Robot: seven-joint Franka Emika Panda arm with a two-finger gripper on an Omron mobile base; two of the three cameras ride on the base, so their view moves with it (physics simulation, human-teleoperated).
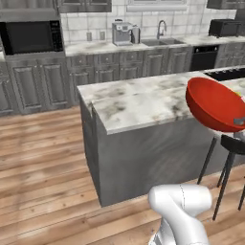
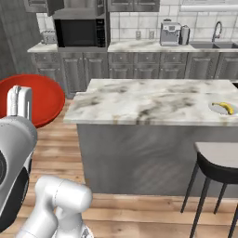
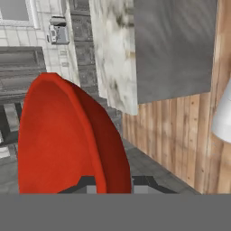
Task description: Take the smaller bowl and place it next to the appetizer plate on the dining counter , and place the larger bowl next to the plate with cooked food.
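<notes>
In the left base view, a black microwave [image 1: 31, 37] sits at the upper left, a coffee machine [image 1: 121, 32] and a sink faucet [image 1: 161, 28] stand along the back wall, and the marbled dining bench [image 1: 139, 103] crosses the middle. At the right edge the red bowl [image 1: 215, 104] hangs tilted in the air above a dark bar stool [image 1: 232, 143], overlapping the bench's near edge in the picture.

In the right base view the bowl [image 2: 46, 97] shows at the left, off the bench; the pale appetizer plate [image 2: 222, 109] with its banana [image 2: 227, 107] lies at the far right of the benchtop.

In the hand view the pincer [image 3: 115, 186] is pressed together on the bowl's rim at the bottom.
</notes>
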